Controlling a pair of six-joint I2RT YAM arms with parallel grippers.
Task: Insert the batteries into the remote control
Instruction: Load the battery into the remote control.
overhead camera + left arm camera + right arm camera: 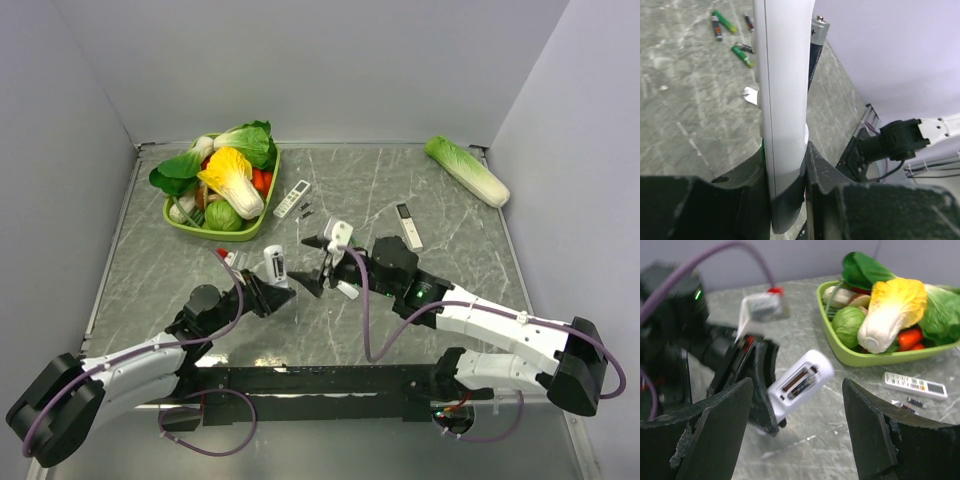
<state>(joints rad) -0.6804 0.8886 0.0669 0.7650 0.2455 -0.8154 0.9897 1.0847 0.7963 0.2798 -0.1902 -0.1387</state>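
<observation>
My left gripper point(272, 293) is shut on the lower end of the white remote control point(276, 266) and holds it upright above the table. In the left wrist view the fingers point(812, 165) clamp the remote point(782, 100), and a dark battery point(815, 50) stands out at its back. In the right wrist view the remote point(805, 375) shows its open battery bay with a battery in it. My right gripper point(797, 390) is open and empty, just right of the remote point(325, 280). Loose greenish batteries point(742, 55) lie on the table point(307, 210).
A green basket point(180, 222) of vegetables stands at the back left, with a grey-buttoned remote point(292, 198) beside it. A slim remote with a black end point(409, 226) lies right of centre. A cabbage point(467, 170) lies at the back right. A small white piece point(750, 95) lies on the table.
</observation>
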